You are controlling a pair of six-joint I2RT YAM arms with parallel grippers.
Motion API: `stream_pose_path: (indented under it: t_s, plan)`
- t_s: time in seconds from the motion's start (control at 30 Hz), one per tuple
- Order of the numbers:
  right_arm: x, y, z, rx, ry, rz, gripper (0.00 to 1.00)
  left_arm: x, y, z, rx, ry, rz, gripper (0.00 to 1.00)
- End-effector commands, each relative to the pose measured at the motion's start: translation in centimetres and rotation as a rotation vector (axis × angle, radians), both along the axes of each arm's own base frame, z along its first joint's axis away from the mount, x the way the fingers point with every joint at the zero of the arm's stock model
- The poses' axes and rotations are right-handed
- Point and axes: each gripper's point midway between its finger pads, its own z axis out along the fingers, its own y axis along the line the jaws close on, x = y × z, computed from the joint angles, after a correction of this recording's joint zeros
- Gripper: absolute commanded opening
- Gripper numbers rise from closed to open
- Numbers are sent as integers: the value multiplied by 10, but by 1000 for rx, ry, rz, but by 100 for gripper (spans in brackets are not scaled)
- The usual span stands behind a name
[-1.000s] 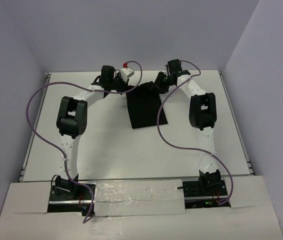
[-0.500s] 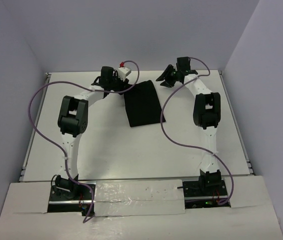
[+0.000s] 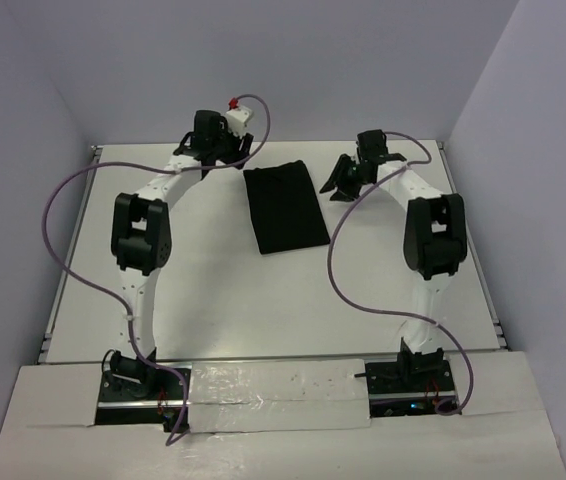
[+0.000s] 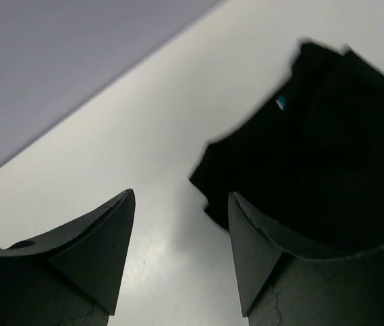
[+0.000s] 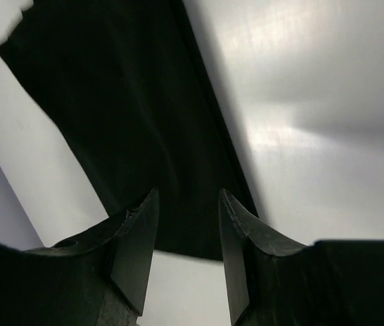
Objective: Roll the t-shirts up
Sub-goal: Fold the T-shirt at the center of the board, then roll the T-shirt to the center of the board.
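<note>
Black t-shirt [image 3: 285, 207] lies with its long axis near-to-far, its far end between left gripper [image 3: 225, 152] and right gripper [image 3: 341, 183], both parted, empty, about equally close.

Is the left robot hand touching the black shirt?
Apart. The top view shows bare white table between the left gripper and the t-shirt.

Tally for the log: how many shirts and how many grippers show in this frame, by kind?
black t-shirt: 1
open grippers: 2 (left gripper, right gripper)
Total: 3
</note>
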Motion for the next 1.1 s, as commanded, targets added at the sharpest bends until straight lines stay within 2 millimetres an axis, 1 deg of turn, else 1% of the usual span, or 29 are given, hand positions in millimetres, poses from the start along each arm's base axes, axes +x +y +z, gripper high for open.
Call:
stream_pose_path:
  t_s: [0.0,0.03,0.07,0.1,0.13,0.17,0.2,0.23,0.27,0.33,0.37,0.4,0.43,0.5,0.57,0.6,0.63,0.67,0.7,0.73,0.77,0.8,0.83,0.87,0.93,0.97,1.0,1.07]
  plan:
    - [-52,-9,4,-66,48,59,48,-74,-31,66,57,-65,-314,65]
    - [-64,-12,-2,-75,83,58,49,-104,-54,58,114,-58,-432,63]
    - [-73,-12,0,-73,90,61,50,-135,-57,43,183,-25,-507,62]
    - [-91,-14,-15,-71,142,59,50,-162,-56,23,289,7,-616,61]
    - [-96,-11,-17,-57,137,66,50,-187,-68,11,328,24,-696,61]
    - [-105,-7,-16,-40,143,76,51,-214,-64,-8,362,62,-761,61]
    - [-118,-8,-28,-38,178,77,51,-229,-63,-19,372,84,-799,62]
    - [-122,-6,-29,-30,183,80,52,-242,-64,-26,377,97,-838,63]
    - [-127,-3,-35,-13,193,83,52,-261,-63,-38,384,110,-882,64]
    - [-128,2,-39,5,200,92,53,-276,-68,-49,414,106,-926,67]
    - [-128,3,-42,3,206,94,53,-278,-66,-58,443,106,-921,68]
    - [-125,3,-43,-10,202,93,53,-279,-67,-63,457,105,-921,69]
    - [-125,4,-49,-15,214,92,53,-281,-70,-67,470,99,-926,71]
    - [-121,4,-52,-16,216,81,53,-275,-70,-77,508,80,-902,74]
    - [-120,3,-58,-21,227,76,54,-272,-74,-84,524,62,-883,75]
    - [-119,3,-60,-25,229,74,54,-265,-75,-83,537,34,-861,75]
    - [-118,1,-61,-34,229,64,54,-264,-77,-85,545,28,-851,75]
    - [-118,1,-61,-38,229,56,54,-265,-76,-89,549,34,-835,75]
    - [-118,-1,-62,-42,228,49,54,-258,-76,-88,560,10,-808,75]
    - [-117,-1,-62,-42,221,45,54,-257,-75,-89,565,4,-797,75]
    - [-115,-1,-62,-41,217,41,55,-258,-72,-95,572,9,-788,75]
    - [-113,0,-61,-36,213,40,55,-256,-70,-97,581,4,-775,75]
    - [-112,1,-61,-34,211,39,55,-249,-70,-95,593,-26,-747,74]
    - [-108,1,-63,-32,214,34,55,-250,-65,-101,602,-22,-734,74]
    - [-104,2,-65,-29,215,28,55,-245,-65,-101,615,-49,-718,72]
    - [-102,3,-68,-23,221,22,55,-246,-63,-106,621,-45,-720,71]
    - [-100,3,-69,-20,222,15,55,-245,-63,-107,622,-49,-717,70]
    - [-98,3,-71,-24,224,7,53,-242,-63,-110,620,-52,-700,62]
